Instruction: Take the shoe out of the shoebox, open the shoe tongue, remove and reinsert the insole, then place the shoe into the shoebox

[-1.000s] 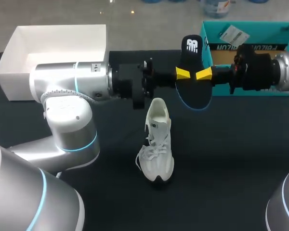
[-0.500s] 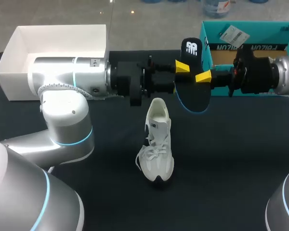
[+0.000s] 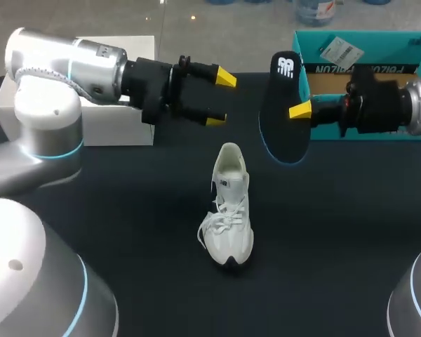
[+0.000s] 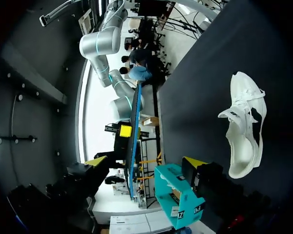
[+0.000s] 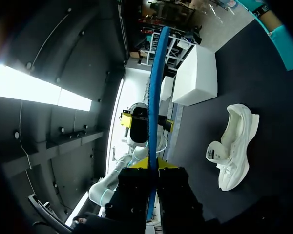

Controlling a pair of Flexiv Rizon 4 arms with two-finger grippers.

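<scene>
White shoe (image 3: 226,210) stands on its sole near the middle of the black desk (image 3: 351,232), toe toward the near edge and heel toward the far side, with nothing touching it. Beyond its heel and a little to the right, the black insole (image 3: 286,105) with a blue edge hangs in the air, long axis roughly upright and its printed heel end uppermost. The right fingers (image 3: 299,110) are closed narrowly on it from 2 sides, gripping it about halfway along its right edge. In the right wrist view the insole (image 5: 154,97) runs edge-on straight out from between those fingers (image 5: 162,165), with the shoe (image 5: 232,151) lying off to one side of it.

The teal shoebox (image 3: 379,53) sits at the far right of the desk, just behind the insole; whether they touch cannot be told. A white box (image 3: 28,77) sits at the far left.

The left fingers (image 3: 226,77) are spread wide and hold nothing, raised above the desk between the white box and the insole, pointing toward the insole and apart from it. In the left wrist view the shoe (image 4: 244,126) lies well to the side of them (image 4: 194,162).
</scene>
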